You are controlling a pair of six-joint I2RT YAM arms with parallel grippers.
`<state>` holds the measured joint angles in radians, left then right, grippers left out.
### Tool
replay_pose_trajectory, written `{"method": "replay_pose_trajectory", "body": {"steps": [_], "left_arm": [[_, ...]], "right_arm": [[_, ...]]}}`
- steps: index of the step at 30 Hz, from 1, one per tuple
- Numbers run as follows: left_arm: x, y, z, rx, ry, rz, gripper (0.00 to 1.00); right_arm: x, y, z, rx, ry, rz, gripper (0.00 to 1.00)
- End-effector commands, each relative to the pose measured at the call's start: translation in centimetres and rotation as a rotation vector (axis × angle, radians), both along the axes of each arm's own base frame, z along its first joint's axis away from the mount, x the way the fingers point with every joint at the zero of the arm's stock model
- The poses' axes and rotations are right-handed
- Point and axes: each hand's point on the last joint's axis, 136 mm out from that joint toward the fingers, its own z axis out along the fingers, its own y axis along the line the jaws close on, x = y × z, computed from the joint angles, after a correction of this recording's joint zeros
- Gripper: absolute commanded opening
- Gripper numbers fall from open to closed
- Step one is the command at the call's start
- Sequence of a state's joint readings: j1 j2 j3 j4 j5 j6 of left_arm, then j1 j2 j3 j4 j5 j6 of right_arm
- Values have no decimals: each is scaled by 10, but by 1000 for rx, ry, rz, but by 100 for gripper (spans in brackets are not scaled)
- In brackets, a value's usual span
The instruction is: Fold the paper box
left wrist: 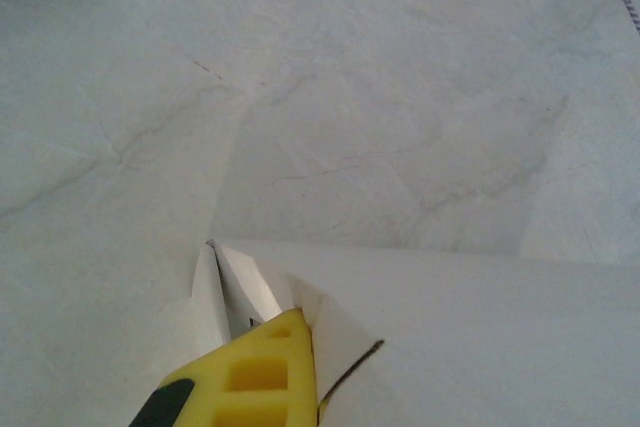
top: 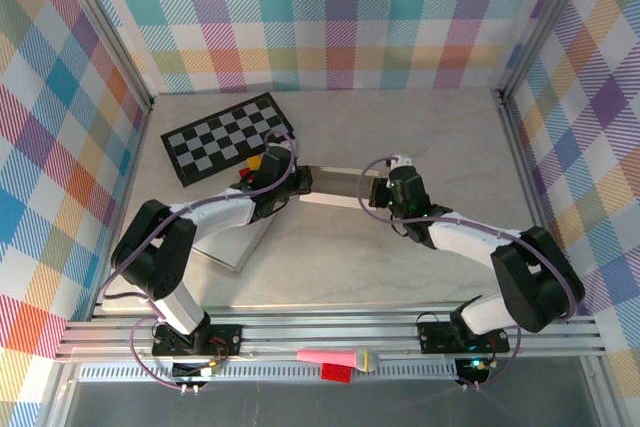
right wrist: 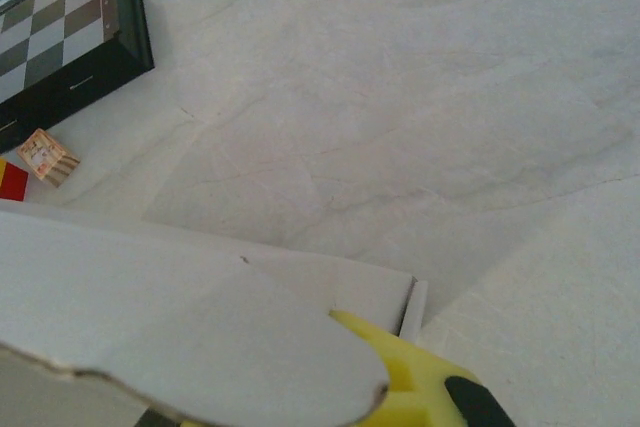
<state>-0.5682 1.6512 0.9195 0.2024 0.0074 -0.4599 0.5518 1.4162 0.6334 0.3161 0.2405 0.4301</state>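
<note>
Paper box (top: 335,187) is held above the surface (top: 330,257) between both arms, near the checkerboard (top: 225,137). Left jaws closed tight, pinching its left end flap — right jaws likewise clamped on its right end.

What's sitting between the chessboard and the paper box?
Right wrist view: a small tan block and a red piece lie between the chessboard and the paper box.
</note>
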Motion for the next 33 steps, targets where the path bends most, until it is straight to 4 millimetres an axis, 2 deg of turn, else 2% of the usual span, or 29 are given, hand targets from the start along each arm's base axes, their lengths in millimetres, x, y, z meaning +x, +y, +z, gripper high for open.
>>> {"method": "replay_pose_trajectory", "body": {"steps": [1, 6, 12, 15, 18, 21, 26, 29, 33], "left_arm": [[-24, -25, 4, -67, 17, -98, 0], [-29, -22, -3, -21, 32, -95, 0], [-32, -19, -5, 26, 26, -95, 0], [-33, -20, -8, 35, 28, -99, 0], [-34, -21, -10, 49, 26, -102, 0], [-35, -23, -10, 61, 20, -106, 0], [-36, -25, -7, 87, 9, -115, 0], [-37, -27, -5, 111, -5, -124, 0], [-42, -30, -6, 150, -18, -139, 0]], "right_arm": [[-19, 13, -13, -20, 81, 63, 3], [-33, 9, -4, 9, 218, 8, 30], [-78, 2, 34, 236, 397, -82, 61], [-100, -5, 51, 314, 478, -132, 72], [-111, -12, 71, 357, 499, -167, 78], [-106, -10, 93, 372, 477, -144, 78], [-102, -12, 100, 344, 577, -166, 78], [-94, -31, 103, 368, 635, -270, 75], [-68, -57, 111, 446, 671, -372, 72]]}}
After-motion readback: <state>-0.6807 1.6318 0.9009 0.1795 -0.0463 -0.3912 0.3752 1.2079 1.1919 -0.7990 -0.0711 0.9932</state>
